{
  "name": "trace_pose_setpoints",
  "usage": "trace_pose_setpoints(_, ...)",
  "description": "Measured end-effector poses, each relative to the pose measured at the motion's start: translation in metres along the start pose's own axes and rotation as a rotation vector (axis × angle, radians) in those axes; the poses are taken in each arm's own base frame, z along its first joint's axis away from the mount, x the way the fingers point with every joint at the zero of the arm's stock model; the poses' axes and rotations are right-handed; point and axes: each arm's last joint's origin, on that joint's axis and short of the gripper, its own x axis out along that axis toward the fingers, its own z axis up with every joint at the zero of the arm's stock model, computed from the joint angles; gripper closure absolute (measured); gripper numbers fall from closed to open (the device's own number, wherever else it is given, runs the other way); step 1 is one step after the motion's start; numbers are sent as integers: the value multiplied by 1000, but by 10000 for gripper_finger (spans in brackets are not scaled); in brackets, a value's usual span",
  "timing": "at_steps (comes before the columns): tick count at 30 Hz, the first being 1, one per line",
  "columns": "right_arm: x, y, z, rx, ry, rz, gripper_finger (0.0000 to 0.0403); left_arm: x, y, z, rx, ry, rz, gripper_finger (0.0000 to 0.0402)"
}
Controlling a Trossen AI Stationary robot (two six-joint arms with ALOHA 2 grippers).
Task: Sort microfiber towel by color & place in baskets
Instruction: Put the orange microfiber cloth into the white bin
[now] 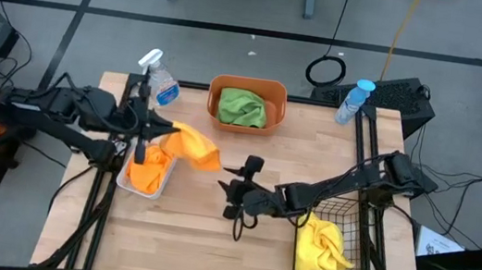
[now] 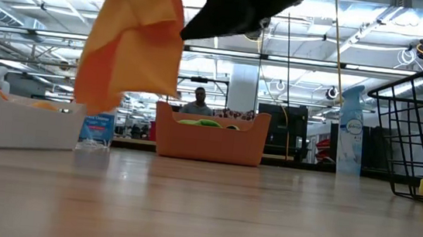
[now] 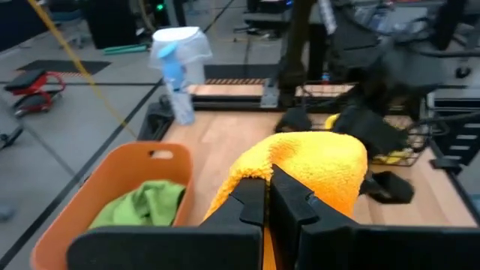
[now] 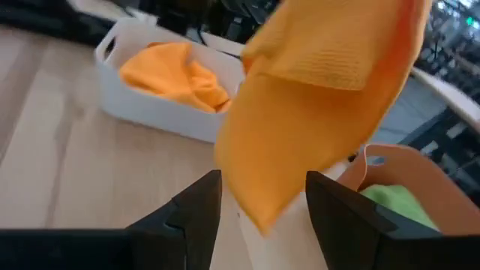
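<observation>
My left gripper (image 1: 170,131) is shut on an orange microfiber towel (image 1: 195,147), held in the air above the table beside the white bin (image 1: 123,180), where another orange towel (image 1: 147,165) lies. In the low view the held towel (image 2: 133,41) hangs well clear of the tabletop. My right gripper (image 1: 236,195) is open over the table's middle and touches nothing; in its wrist view the hanging towel (image 4: 322,97) is just ahead of its fingers. The orange tub (image 1: 275,91) holds a green towel (image 1: 243,107). The black wire basket (image 1: 339,208) holds a yellow towel (image 1: 321,246). My left gripper pinches the orange towel between its two fingers (image 3: 251,199) at a bunched upper edge (image 3: 262,171); how many layers I cannot tell. The fingers reach in level from the table's left side. The towel is lifted clear and droops slack below and beyond the fingers.
Two spray bottles stand at the far edge: one by the left corner (image 1: 161,78), one by the right (image 1: 355,101). Bare wood lies in the middle and near part of the table (image 1: 199,241). A person shows far behind the tub (image 2: 199,100).
</observation>
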Motion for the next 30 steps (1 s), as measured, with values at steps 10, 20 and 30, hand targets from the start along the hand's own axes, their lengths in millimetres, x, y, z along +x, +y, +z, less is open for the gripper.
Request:
trace_pose_setpoints(10,23,-12,-10,268,18,-96,215,22,-25,2,58,13,-78,398)
trace_pose_setpoints(20,-16,25,4,176,-82,-108,215,26,-30,0,75,27,-57,398)
trace_pose_setpoints(30,-14,23,5,215,-90,-104,125,27,-33,0,77,31,-97,398)
